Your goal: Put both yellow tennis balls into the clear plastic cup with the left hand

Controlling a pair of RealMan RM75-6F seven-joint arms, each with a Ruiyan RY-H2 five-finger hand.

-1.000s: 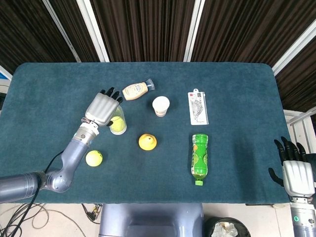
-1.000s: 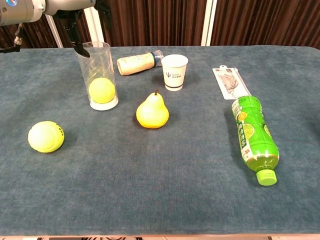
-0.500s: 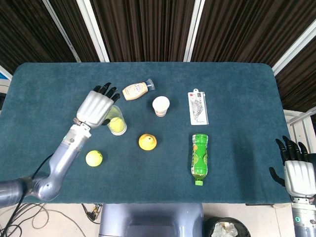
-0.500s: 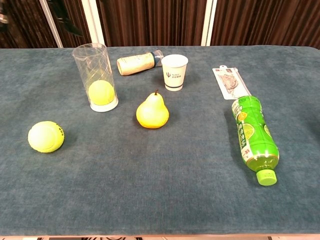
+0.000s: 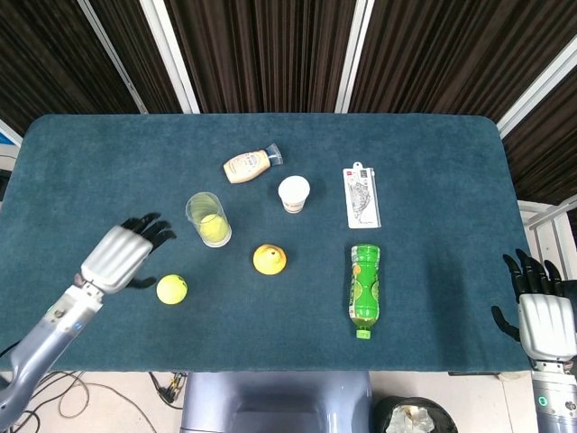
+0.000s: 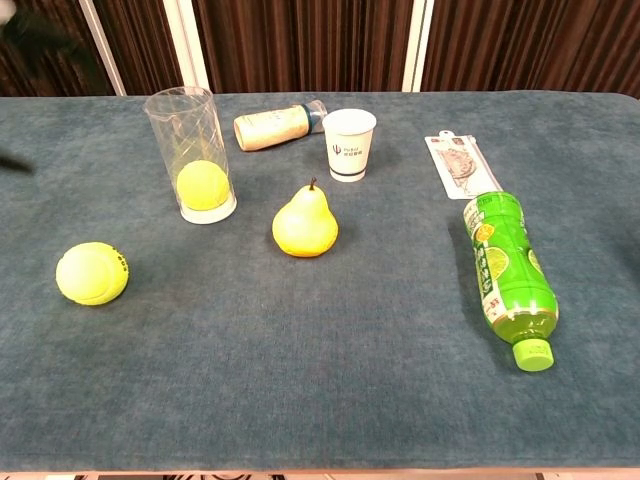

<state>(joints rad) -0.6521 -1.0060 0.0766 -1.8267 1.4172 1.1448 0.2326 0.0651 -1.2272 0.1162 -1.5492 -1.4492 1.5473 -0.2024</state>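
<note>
Covering much of both views is a table [image 5: 433, 180] with a dark teal cloth. The left hand [image 5: 119, 256] hangs above its near left part, fingers spread and holding nothing, just left of the loose tennis ball [image 5: 171, 289], apart from it. The right hand [image 5: 544, 317] sits off the table's near right corner, fingers apart and empty. A green bottle [image 6: 508, 276] lies on its side at the right, cap toward the near edge. The clear plastic cup [image 6: 191, 152] stands upright left of centre, and one tennis ball in the cup [image 6: 202, 184] rests at its bottom. The loose ball lies on the cloth nearer the front edge and left of the cup, well apart from it. A yellow pear [image 6: 305, 224] stands right of the cup. A pale squeeze bottle [image 6: 273, 126] lies on its side behind, beside a white paper cup [image 6: 349, 144]. A flat packet [image 6: 459, 165] lies beyond the green bottle.
</note>
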